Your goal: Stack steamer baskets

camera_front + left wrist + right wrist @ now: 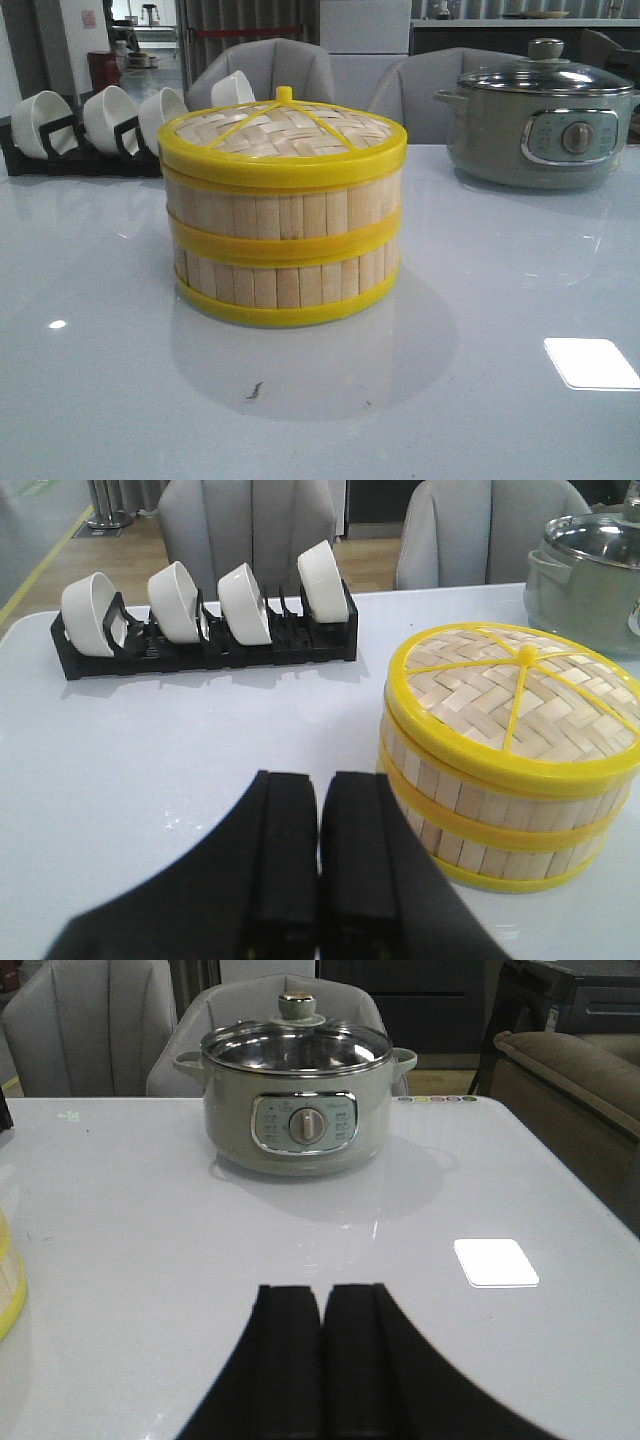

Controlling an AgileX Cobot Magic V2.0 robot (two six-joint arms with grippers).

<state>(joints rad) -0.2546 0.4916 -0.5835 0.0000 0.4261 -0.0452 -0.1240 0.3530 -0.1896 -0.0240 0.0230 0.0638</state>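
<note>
Two steamer baskets stand stacked in the middle of the table, the upper basket (282, 208) on the lower basket (285, 283), with the woven bamboo lid (284, 130) on top. The stack also shows in the left wrist view (505, 810), and a sliver of it in the right wrist view (8, 1290). My left gripper (319, 780) is shut and empty, above the table just left of the stack. My right gripper (322, 1292) is shut and empty, above bare table to the right of the stack. Neither gripper shows in the front view.
A grey electric pot (540, 118) with a glass lid stands at the back right, also in the right wrist view (296, 1110). A black rack with several white bowls (90, 125) stands at the back left. Grey chairs stand behind the table.
</note>
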